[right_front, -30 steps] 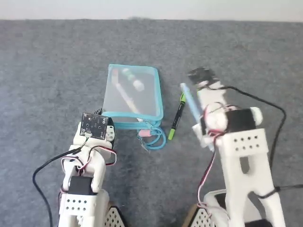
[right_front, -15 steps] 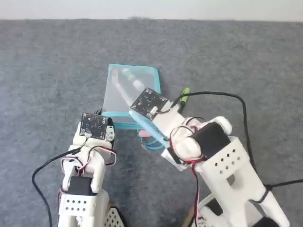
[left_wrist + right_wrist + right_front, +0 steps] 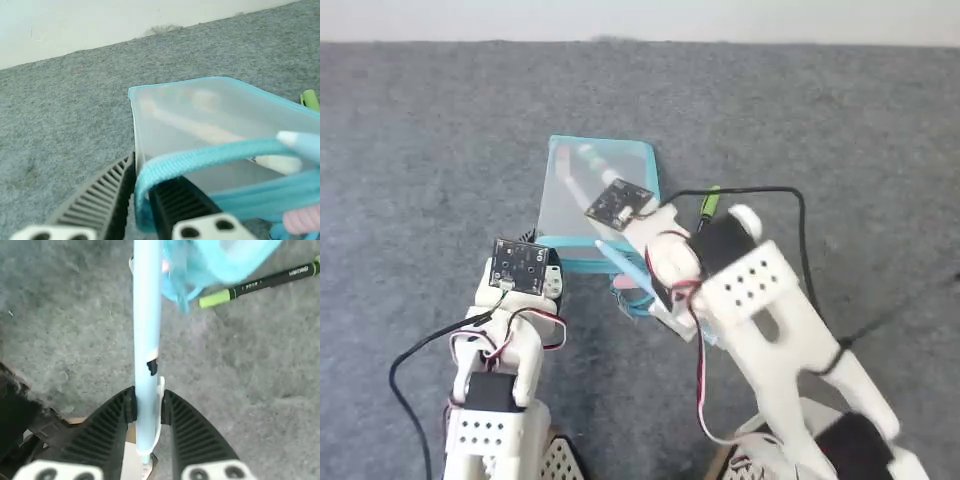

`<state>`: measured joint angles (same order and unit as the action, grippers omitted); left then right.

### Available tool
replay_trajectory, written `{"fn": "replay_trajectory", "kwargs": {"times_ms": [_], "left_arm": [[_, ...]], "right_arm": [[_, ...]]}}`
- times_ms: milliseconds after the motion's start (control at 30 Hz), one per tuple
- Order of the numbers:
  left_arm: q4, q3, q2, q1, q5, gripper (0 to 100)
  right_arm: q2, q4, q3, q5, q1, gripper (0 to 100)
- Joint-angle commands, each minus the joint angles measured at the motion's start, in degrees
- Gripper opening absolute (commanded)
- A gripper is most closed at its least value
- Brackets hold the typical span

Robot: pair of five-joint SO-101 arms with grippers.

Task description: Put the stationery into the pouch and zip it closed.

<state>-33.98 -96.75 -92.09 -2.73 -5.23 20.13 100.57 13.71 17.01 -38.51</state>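
Left gripper [image 3: 142, 172]: mine, clenched on the teal near edge of the pouch [image 3: 210, 115], one jaw on either side of the zip band.
Right gripper [image 3: 146, 397]: mine, clamped on a light blue pen [image 3: 146, 315], gripped near its rear end.
Blue pen, position: slanted over the near edge of the pouch, tip just beside the teal band; I cannot tell whether the tip is inside.
Pouch, position: flat on the grey carpet [image 3: 440, 130], between my two arms, translucent with teal trim.
Pouch, contents: pale items [image 3: 588, 175] show through the wall, too blurred to name.
Green-capped marker [image 3: 708, 205]: on the carpet just beside the pouch's right side.
Pink coil [image 3: 300, 220]: at the zip end, near my right arm.
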Motion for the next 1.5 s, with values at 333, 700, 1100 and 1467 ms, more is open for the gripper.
{"fn": "replay_trajectory", "kwargs": {"times_ms": [333,700,1100,1467], "left_arm": [[1.85,0.92,-0.97,-0.09,-0.62,1],[1.93,1.01,-0.97,0.00,-0.62,1],[1.93,0.92,-0.97,0.18,-0.62,1],[1.67,0.84,-0.97,0.00,-0.62,1]], "right_arm": [[-1.36,2.15,-6.86,-0.62,0.57,0.6],[5.67,2.42,-1.76,8.09,0.66,0.6],[5.14,2.07,3.25,6.77,0.66,0.6],[-1.10,1.71,3.08,6.51,0.57,0.6]]}}
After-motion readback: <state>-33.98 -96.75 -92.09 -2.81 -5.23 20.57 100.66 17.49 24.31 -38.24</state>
